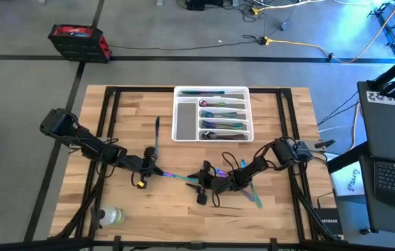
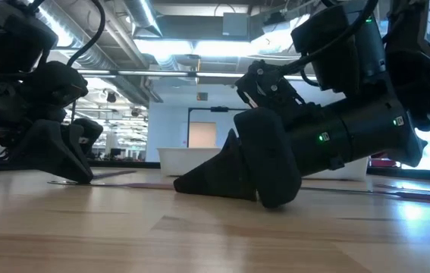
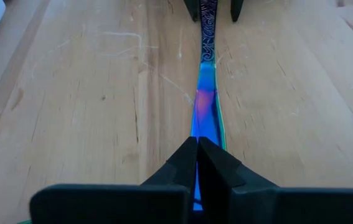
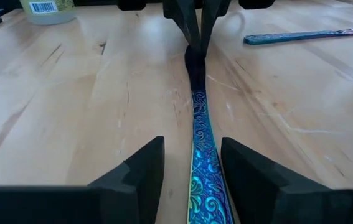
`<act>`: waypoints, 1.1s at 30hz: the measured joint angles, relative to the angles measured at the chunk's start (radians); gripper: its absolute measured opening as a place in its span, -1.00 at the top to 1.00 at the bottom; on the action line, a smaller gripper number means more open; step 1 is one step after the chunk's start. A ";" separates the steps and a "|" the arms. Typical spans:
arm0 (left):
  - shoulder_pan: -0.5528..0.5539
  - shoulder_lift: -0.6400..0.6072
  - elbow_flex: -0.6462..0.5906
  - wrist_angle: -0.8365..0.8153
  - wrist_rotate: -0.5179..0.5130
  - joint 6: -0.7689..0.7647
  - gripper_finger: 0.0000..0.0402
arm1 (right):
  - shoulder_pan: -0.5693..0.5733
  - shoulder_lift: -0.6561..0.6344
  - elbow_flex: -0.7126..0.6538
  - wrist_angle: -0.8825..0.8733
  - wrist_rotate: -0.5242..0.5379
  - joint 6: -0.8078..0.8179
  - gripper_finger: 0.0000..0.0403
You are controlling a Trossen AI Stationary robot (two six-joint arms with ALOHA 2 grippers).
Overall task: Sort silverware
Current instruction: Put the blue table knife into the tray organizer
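Observation:
One slim iridescent piece of silverware (image 1: 176, 177) lies on the wooden table between my two grippers. Its patterned handle (image 4: 205, 168) points toward my right gripper (image 4: 192, 143), and its smooth blue and pink end (image 3: 205, 106) points toward my left gripper (image 3: 198, 146). My left gripper (image 1: 152, 169) is shut, with its tips on that smooth end. My right gripper (image 1: 200, 183) is open, its fingers standing on either side of the handle. I cannot tell whether either finger touches the handle. My left gripper's shut fingertips (image 3: 187, 155) sit on top of the piece's smooth end (image 3: 208, 134), whose face shows on both sides of them. The fingers slant down from the table's left and lie along the piece. The piece lies flat on the table.
A white compartment tray (image 1: 176, 115) holding more silverware stands at the far middle. One loose piece (image 1: 157, 131) lies beyond my left gripper, and a teal one (image 1: 253, 194) lies near my right arm. A clear bottle (image 1: 111, 216) stands at the near left corner.

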 joint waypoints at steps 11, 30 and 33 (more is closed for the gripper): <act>0.000 0.000 0.000 0.000 -0.001 -0.006 1.00 | 0.001 -0.003 0.023 -0.067 0.018 0.047 0.29; 0.000 0.000 0.000 -0.005 -0.002 -0.027 1.00 | -0.001 -0.006 0.029 -0.099 0.029 0.052 0.61; 0.000 0.000 0.000 -0.005 -0.002 -0.027 1.00 | -0.001 -0.006 0.030 -0.099 0.032 0.044 0.64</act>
